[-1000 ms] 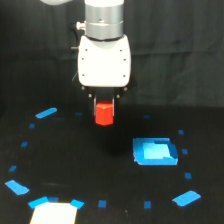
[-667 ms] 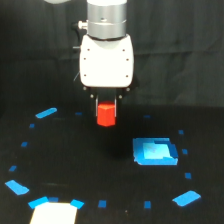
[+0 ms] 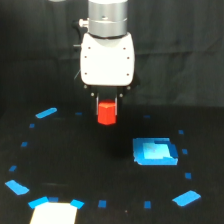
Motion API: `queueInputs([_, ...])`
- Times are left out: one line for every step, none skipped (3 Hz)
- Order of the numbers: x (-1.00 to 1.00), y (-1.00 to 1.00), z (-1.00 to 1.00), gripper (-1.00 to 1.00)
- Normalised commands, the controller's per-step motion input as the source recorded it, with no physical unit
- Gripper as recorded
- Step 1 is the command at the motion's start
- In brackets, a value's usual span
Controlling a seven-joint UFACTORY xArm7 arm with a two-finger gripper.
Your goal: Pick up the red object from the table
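The red object (image 3: 106, 113) is a small red-orange stubby block held between the dark fingers below the white gripper body (image 3: 107, 60). My gripper (image 3: 107, 104) is shut on its upper part and holds it up off the black table (image 3: 75, 160), in the middle of the exterior view. The block's lower half shows below the fingers; its top shows between them.
A blue square patch (image 3: 155, 151) lies on the table to the exterior view's right of the gripper, lower down. Small blue tape marks ring the table, such as one (image 3: 46, 113) at the left. A pale rectangle (image 3: 54, 212) sits at the bottom left.
The gripper still has the red object in it; the block now sits about as high above the table as before.
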Motion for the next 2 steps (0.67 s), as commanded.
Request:
queueInputs([-0.44,-0.19,-0.45,-1.00])
queueInputs([-0.05,-0.46,0.76,-1.00])
